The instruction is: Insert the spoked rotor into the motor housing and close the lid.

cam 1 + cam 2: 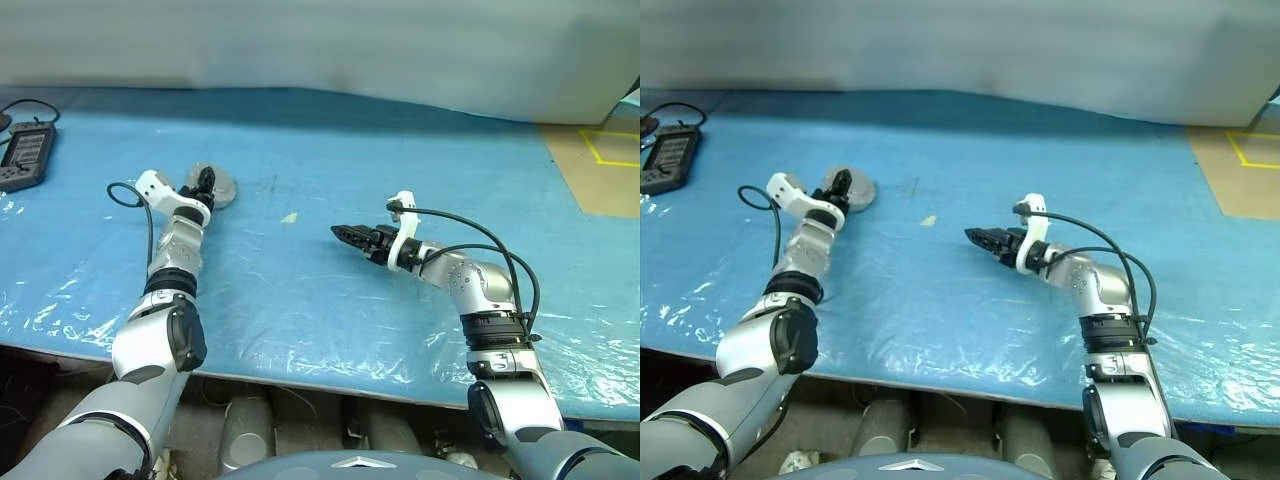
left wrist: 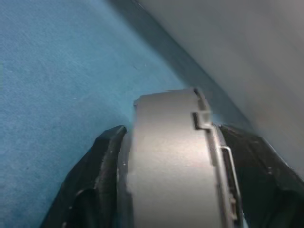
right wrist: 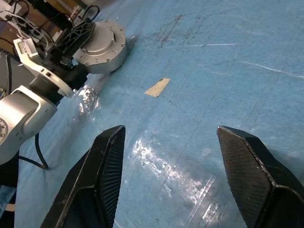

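The motor housing (image 3: 102,47) is a round silver disc at the table's left side, also seen as a grey drum (image 2: 171,161) in the left wrist view. The lid (image 1: 221,188) sits closed on it, its smooth bolted face upward. My left gripper (image 1: 205,181) reaches level onto the disc, opening around it with one black finger (image 2: 102,161) beside each flat face. Near the middle of the table my right gripper (image 1: 341,232) points left toward the disc, well apart from it. It stands open, with nothing between its fingers (image 3: 107,161). The spoked rotor is out of view.
A blue plastic sheet (image 1: 330,310) covers the table. A black handheld device (image 1: 27,155) with a cable lies at the far left. A small tan scrap (image 1: 289,217) lies between the grippers. A brown patch with yellow tape (image 1: 600,160) is at the far right. A grey wall (image 1: 330,40) runs behind.
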Motion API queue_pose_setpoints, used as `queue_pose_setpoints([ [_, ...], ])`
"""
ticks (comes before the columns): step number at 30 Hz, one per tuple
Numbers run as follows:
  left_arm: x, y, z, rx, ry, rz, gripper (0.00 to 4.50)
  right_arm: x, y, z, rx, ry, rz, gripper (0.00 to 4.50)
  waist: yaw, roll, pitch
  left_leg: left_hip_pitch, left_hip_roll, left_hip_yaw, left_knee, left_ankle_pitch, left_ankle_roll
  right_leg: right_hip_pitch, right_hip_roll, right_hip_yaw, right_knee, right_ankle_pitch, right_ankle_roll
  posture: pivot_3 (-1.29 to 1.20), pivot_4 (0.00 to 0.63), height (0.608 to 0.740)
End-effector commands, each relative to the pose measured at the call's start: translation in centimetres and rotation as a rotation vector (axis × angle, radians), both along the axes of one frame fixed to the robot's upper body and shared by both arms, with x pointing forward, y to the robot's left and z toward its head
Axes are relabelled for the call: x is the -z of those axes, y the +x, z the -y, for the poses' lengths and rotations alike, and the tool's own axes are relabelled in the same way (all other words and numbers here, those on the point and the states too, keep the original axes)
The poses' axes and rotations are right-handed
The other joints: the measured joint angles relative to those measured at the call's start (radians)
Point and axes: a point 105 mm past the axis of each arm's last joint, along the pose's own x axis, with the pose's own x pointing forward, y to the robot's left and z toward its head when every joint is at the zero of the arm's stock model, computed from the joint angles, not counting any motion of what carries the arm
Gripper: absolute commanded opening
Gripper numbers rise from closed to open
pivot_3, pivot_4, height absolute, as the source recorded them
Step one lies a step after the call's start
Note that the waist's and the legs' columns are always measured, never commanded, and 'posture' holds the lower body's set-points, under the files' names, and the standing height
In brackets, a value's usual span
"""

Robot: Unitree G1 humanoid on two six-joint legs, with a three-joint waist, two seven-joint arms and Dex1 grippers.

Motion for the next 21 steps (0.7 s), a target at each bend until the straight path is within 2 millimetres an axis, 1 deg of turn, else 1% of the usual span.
queue_pose_setpoints([
  [1, -2.0, -0.5, -3.1, -0.124, 0.121, 0.06, 4.45, -1.0, 0.1, 0.1, -0.001, 0.003, 0.051, 3.21, -0.001, 0.0, 0.0, 0.0, 0.0, -0.001, 0.001, 0.0, 0.0, 0.0, 0.0, -0.001, 0.0, 0.0, 0.0, 0.0, 0.15, 0.74],
  [3, -2.5, -1.0, -4.4, -0.167, 0.126, 0.092, 4.45, -0.9, 0.2, 0.1, 0.001, -0.002, 0.049, 3.21, -0.002, 0.0, 0.0, 0.0, 0.0, -0.003, 0.001, 0.0, 0.0, 0.001, 0.0, -0.002, 0.0, 0.0, 0.0, 0.0, 0.15, 0.74],
  [5, -3.3, -1.7, -6.0, -0.224, 0.149, 0.134, 4.45, -0.8, 0.4, 0.1, 0.009, -0.005, 0.041, 3.21, 0.0, 0.0, 0.0, 0.0, 0.0, -0.004, 0.001, 0.0, 0.0, 0.002, 0.0, -0.003, 0.0, 0.0, -0.001, 0.0, 0.15, 0.74],
  [7, -4.1, -2.1, -7.1, -0.262, 0.188, 0.166, 4.45, -0.8, 0.5, 0.1, 0.011, -0.008, 0.039, 3.21, 0.001, 0.0, 0.0, 0.0, 0.0, -0.005, 0.002, 0.0, 0.0, 0.003, 0.0, -0.005, 0.0, 0.0, -0.001, 0.0, 0.15, 0.74],
  [9, -5.3, -2.6, -7.8, -0.288, 0.258, 0.21, 4.45, -0.9, 0.6, 0.1, 0.015, -0.013, 0.054, 3.21, 0.001, 0.0, 0.0, 0.0, 0.0, -0.007, 0.002, 0.0, 0.0, 0.004, -0.001, -0.006, 0.0, -0.002, -0.004, 0.0, 0.15, 0.74],
  [10, -6.0, -2.7, -7.7, -0.283, 0.293, 0.244, 4.45, -1.0, 0.7, 0.2, 0.022, -0.021, 0.071, 3.21, 0.001, 0.0, 0.0, 0.0, 0.0, -0.007, 0.002, 0.0, 0.0, 0.004, -0.001, -0.006, 0.0, -0.002, -0.004, 0.0, 0.15, 0.74],
  [12, -7.7, -2.9, -6.3, -0.219, 0.397, 0.341, 4.45, -1.4, 1.1, 0.6, 0.054, -0.045, 0.142, 3.21, 0.001, 0.0, 0.0, 0.0, 0.001, -0.008, 0.002, 0.0, 0.0, 0.005, -0.002, -0.006, 0.0, -0.002, -0.004, 0.0, 0.15, 0.74],
  [13, -8.3, -3.0, -5.2, -0.171, 0.435, 0.391, 4.45, -1.5, 1.4, 0.9, 0.073, -0.058, 0.18, 3.21, 0.003, 0.0, 0.0, 0.0, 0.001, -0.008, 0.002, 0.0, 0.0, 0.005, -0.003, -0.007, 0.0, -0.002, -0.004, 0.0, 0.15, 0.74],
  [15, -9.2, -3.1, -2.2, -0.023, 0.473, 0.487, 4.45, -2.1, 1.8, 1.6, 0.119, -0.078, 0.27, 3.21, 0.005, 0.0, 0.0, -0.001, 0.001, -0.009, 0.002, 0.0, 0.0, 0.005, -0.005, -0.008, 0.0, -0.003, -0.004, 0.0, 0.15, 0.74],
  [16, -9.2, -3.3, -0.1, 0.093, 0.487, 0.522, 4.45, -2.3, 2.0, 2.1, 0.145, -0.1, 0.315, 3.21, 0.006, 0.0, 0.0, -0.001, 0.0, -0.009, 0.002, 0.0, 0.0, 0.006, -0.006, -0.009, 0.001, -0.003, -0.004, 0.0, 0.15, 0.74],
  [17, -8.8, -3.7, 2.1, 0.226, 0.506, 0.547, 4.45, -2.5, 2.2, 2.7, 0.164, -0.122, 0.35, 3.21, 0.006, 0.0, 0.0, -0.001, -0.001, -0.009, 0.002, 0.0, 0.0, 0.006, -0.007, -0.008, 0.0, -0.003, -0.004, 0.0, 0.15, 0.74],
  [18, -8.0, -4.3, 4.5, 0.371, 0.552, 0.557, 4.45, -2.7, 2.4, 3.3, 0.174, -0.133, 0.379, 3.21, 0.006, 0.0, 0.0, -0.001, -0.002, -0.008, 0.002, 0.0, 0.0, 0.006, -0.008, -0.008, 0.0, -0.003, -0.005, 0.0, 0.15, 0.74],
  [19, -7.0, -4.9, 6.3, 0.487, 0.607, 0.552, 4.45, -2.9, 2.5, 3.9, 0.183, -0.147, 0.401, 3.21, 0.005, 0.0, 0.0, 0.0, -0.002, -0.008, 0.002, 0.0, 0.0, 0.006, -0.009, -0.008, 0.001, -0.003, -0.005, 0.0, 0.15, 0.74],
  [20, -5.8, -5.5, 7.7, 0.586, 0.656, 0.536, 4.45, -2.9, 2.6, 4.5, 0.181, -0.171, 0.42, 3.21, 0.004, 0.0, 0.0, 0.0, -0.003, -0.008, 0.002, 0.0, 0.0, 0.006, -0.009, -0.008, 0.0, -0.003, -0.005, 0.0, 0.15, 0.74],
  [21, -4.9, -6.0, 8.7, 0.655, 0.689, 0.522, 4.45, -2.9, 2.6, 5.0, 0.171, -0.194, 0.441, 3.21, 0.002, 0.0, 0.0, 0.0, -0.003, -0.008, 0.002, 0.0, 0.0, 0.006, -0.009, -0.008, 0.0, -0.003, -0.005, 0.0, 0.15, 0.74],
])
